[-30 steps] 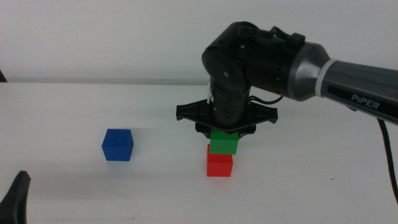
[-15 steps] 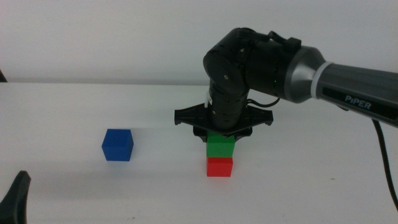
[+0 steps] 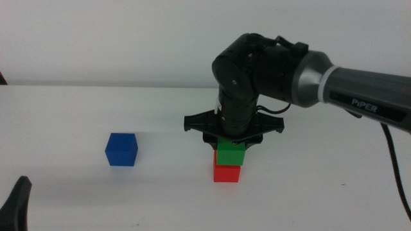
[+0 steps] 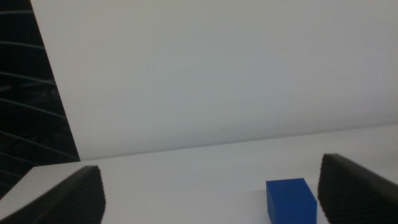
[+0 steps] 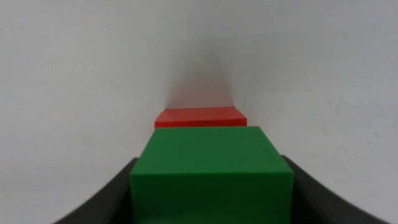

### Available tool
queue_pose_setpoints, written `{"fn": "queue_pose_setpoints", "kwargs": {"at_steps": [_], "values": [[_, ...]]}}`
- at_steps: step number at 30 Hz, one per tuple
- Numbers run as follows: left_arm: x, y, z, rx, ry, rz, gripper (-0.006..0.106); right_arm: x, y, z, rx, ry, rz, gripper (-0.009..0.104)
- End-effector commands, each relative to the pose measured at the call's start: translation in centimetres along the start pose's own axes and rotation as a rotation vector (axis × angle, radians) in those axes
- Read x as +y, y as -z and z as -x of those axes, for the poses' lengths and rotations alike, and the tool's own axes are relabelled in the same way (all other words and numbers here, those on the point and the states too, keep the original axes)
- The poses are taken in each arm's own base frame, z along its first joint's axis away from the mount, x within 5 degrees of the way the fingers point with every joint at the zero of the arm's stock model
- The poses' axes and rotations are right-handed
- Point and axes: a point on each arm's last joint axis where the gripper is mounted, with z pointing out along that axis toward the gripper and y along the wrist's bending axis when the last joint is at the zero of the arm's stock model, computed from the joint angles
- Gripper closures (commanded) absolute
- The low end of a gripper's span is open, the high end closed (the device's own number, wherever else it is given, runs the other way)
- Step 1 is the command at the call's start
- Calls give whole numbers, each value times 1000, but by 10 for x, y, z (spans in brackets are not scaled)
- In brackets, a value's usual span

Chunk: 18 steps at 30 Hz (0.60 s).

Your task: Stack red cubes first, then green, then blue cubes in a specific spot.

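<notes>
The red cube (image 3: 227, 173) sits on the white table just right of centre, and the green cube (image 3: 230, 154) is held just above it. My right gripper (image 3: 232, 138) comes straight down over the pair and is shut on the green cube. In the right wrist view the green cube (image 5: 211, 168) fills the space between the dark jaws, with the red cube (image 5: 200, 116) showing past it. The blue cube (image 3: 121, 149) stands alone at the left. My left gripper (image 3: 16, 205) waits at the bottom left corner. Its jaws stand wide apart and open in the left wrist view, with the blue cube (image 4: 291, 199) ahead.
The white table (image 3: 321, 192) runs back to a plain white wall. The right arm (image 3: 359, 93) reaches in from the right, above the table.
My right gripper has come down a little with the green cube, which is still being lowered onto the red cube. The blue cube and the left gripper have not moved.
</notes>
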Motion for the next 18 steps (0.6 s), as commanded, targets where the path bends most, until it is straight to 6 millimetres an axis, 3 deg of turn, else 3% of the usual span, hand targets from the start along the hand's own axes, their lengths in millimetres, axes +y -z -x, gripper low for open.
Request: {"fn": "queue_pose_setpoints", "kwargs": {"at_steps": [1,15,18], "values": [[-1,1,-11,-3,16,1,10,0,-6,0,10,6,-5,86],[-1,1,-11,-3,16,1,10,4,-22,0,19,12,-11,86],[-1,1,-11,-3,16,1,10,4,-23,0,16,24,-7,79]]}}
